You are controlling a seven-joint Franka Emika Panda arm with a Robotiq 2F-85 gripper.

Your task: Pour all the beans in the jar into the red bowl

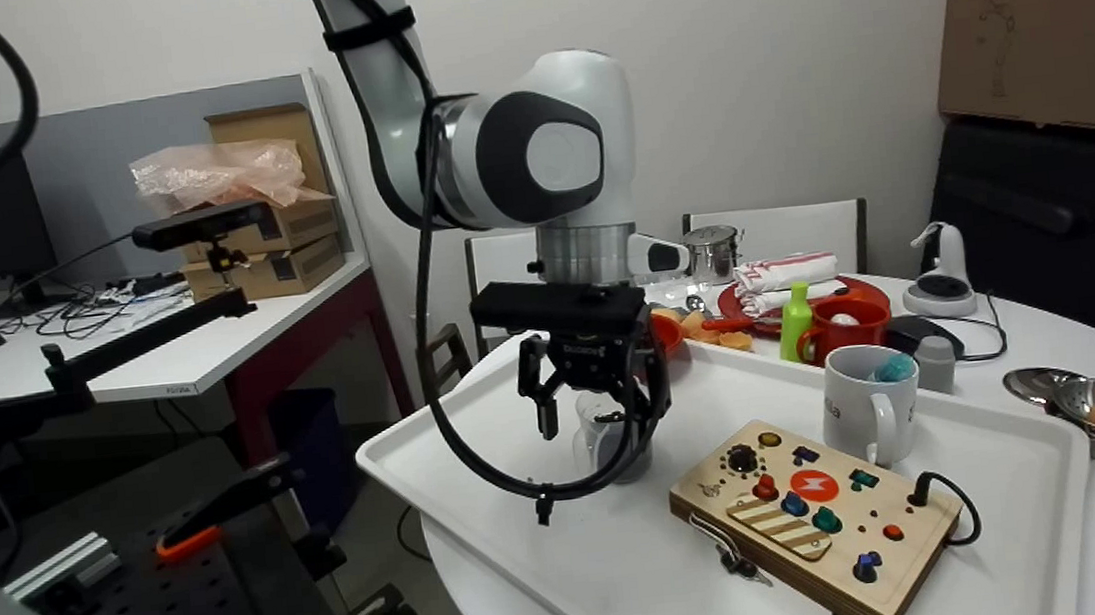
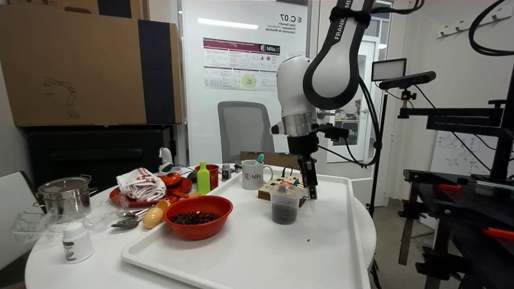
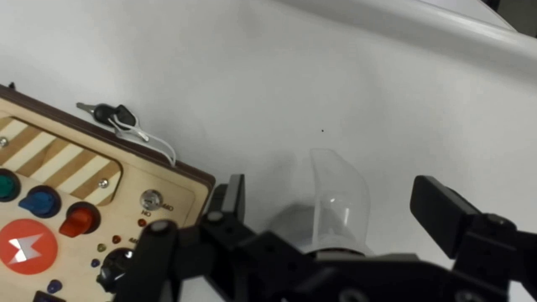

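Observation:
The jar [image 2: 284, 208], squat and see-through with a dark grey lower part, stands upright on the white tray [image 2: 257, 257]. It also shows below the gripper in an exterior view [image 1: 635, 460]. In the wrist view a clear curved piece [image 3: 340, 201] projects beside it; most of the jar is hidden there. My gripper [image 3: 331, 188] is open and empty, its fingers apart on either side of the clear piece. In an exterior view the gripper [image 2: 311, 196] is low beside the jar's top. The red bowl [image 2: 198, 230] holds dark beans [image 2: 194, 218]; it is partly hidden in an exterior view [image 1: 668, 333].
A wooden knob box [image 1: 813, 513] with keys [image 1: 741, 565] lies near the jar. A pale mug [image 1: 854, 409] stands behind it. A green bottle [image 2: 203, 180], red plate with towel [image 2: 141, 186] and metal pot [image 2: 66, 196] are around. A tiny dark speck [image 2: 308, 240] lies on the tray.

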